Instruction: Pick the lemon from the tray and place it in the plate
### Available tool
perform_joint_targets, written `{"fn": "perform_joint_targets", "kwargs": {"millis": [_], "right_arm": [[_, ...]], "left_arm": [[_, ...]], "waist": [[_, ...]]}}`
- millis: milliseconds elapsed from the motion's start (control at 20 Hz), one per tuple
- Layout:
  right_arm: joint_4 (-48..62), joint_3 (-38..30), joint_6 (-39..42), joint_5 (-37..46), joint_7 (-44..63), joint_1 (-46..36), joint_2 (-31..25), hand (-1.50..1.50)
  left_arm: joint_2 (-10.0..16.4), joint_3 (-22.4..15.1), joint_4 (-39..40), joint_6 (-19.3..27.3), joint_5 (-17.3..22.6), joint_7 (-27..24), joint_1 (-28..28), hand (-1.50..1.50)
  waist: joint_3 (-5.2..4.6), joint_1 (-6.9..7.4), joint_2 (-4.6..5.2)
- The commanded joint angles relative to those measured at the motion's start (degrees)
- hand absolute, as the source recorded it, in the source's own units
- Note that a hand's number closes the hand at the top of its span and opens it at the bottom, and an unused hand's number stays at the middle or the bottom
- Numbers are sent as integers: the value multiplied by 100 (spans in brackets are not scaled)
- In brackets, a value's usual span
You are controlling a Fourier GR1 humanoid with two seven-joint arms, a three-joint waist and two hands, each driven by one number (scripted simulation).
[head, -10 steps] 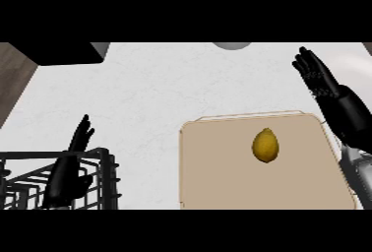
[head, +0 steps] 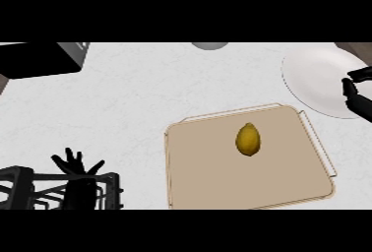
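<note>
The yellow lemon [head: 248, 139] lies on the tan tray [head: 218, 182], slightly above the tray's middle. A white plate [head: 316, 78] sits on the counter at the upper right, just past the tray's far right corner. My right hand [head: 356, 98] shows only partly at the right edge, over the plate's right rim, thumb and fingers apart and holding nothing. It is well to the right of the lemon and above it in the view. My left hand [head: 76, 170] rests at the lower left, fingers up and spread, far from the tray.
A black wire rack [head: 33, 189] stands at the lower left, around my left forearm. A dark box [head: 40, 59] sits at the top left, and a grey round object [head: 209, 45] at the top edge. White counter [head: 145, 103] lies between them.
The plate has come into view at the upper right. My right hand now shows only at the right edge, over the plate. The lemon still lies on the tray.
</note>
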Motion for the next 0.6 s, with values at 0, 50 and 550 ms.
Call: {"fn": "perform_joint_targets", "kwargs": {"millis": [0,50,550], "right_arm": [[205,-524,-1119,347,84,224,193,-150],[100,-570,-1260,327,-43,339,335,-150],[-502,40,-1051,940,554,1060,55,-150]], "left_arm": [[-546,-229,-521,-645,881,146,-144,0],[-545,-235,-532,-619,921,193,-174,0],[-204,-461,-738,-544,1502,16,-346,0]], "waist": [[-409,-140,71],[-408,-194,52],[-449,46,60]]}}
